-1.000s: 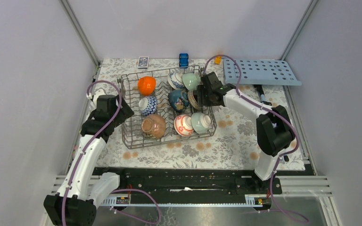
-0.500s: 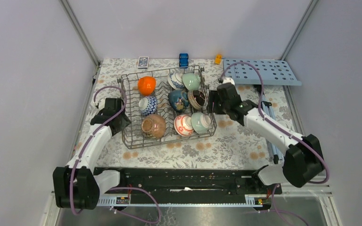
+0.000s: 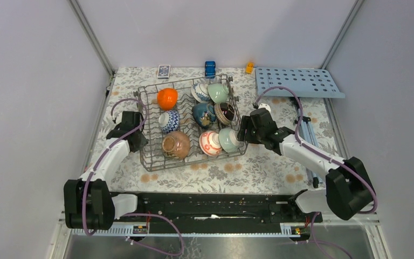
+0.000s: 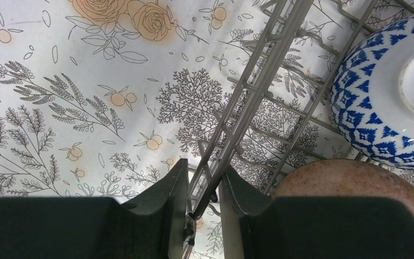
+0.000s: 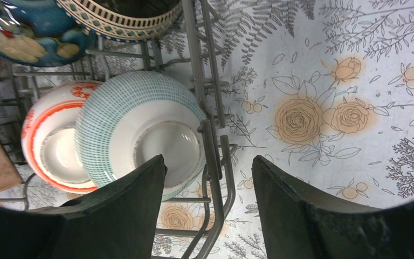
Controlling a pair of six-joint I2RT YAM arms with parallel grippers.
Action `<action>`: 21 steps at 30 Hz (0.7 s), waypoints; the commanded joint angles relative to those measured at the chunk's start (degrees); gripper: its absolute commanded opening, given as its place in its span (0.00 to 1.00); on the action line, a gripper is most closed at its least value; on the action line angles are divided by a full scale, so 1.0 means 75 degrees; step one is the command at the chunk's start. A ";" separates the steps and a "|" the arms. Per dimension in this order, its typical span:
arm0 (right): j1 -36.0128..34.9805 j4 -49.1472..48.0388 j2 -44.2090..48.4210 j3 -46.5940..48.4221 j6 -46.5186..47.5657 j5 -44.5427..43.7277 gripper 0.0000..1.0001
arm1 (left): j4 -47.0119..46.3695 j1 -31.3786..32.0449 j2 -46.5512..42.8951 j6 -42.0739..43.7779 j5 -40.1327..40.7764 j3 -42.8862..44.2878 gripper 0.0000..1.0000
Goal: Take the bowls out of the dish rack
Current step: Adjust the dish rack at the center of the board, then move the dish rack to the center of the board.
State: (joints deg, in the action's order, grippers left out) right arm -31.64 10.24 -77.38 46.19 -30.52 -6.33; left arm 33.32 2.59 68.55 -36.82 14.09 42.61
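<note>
At the left wall of the dish rack (image 3: 194, 160), the left gripper (image 4: 200, 178) is clamped on a rim wire, a detail only its wrist view resolves. The brown bowl (image 4: 350, 178) and blue-and-white bowl (image 4: 388, 91) sit just inside. The right gripper (image 5: 209, 167) stands open astride the right wall, one finger over the pale green bowl (image 5: 140, 129). One second ago it was farther back, beside the dark ribbed bowl (image 3: 226, 113). Beyond the rack lie a perforated blue board (image 3: 299, 82) and a blue toy car (image 3: 210, 68).
</note>
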 commanded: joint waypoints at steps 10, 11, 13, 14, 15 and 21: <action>-0.0055 -0.0110 0.0884 0.0148 -0.0062 0.0008 0.71 | -0.1145 -0.0005 0.0716 -0.0486 -0.0804 0.0349 0.00; -0.0056 -0.0078 0.0922 0.0166 -0.0024 0.0035 0.71 | -0.1183 -0.0005 0.0744 -0.0501 -0.0837 0.0394 0.00; -0.0058 -0.0050 0.1008 0.0212 0.0041 0.0097 0.72 | -0.1223 -0.0005 0.0792 -0.0542 -0.0875 0.0465 0.00; -0.0057 -0.0072 0.1048 0.0218 0.0070 0.0150 0.73 | -0.1238 -0.0005 0.0821 -0.0557 -0.0872 0.0495 0.00; -0.0059 -0.0090 0.1076 0.0217 0.0078 0.0142 0.73 | -0.1250 -0.0005 0.0840 -0.0571 -0.0888 0.0530 0.00; 0.0085 -0.0007 0.0665 0.0370 -0.0026 -0.0486 0.68 | -0.1467 -0.0005 0.0867 -0.0727 -0.1136 0.0453 0.00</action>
State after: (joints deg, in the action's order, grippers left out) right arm -31.62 10.04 -70.94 46.22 -30.70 -6.85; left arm 31.68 2.04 73.01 -34.74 12.38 45.41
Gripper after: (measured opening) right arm 0.713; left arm 0.284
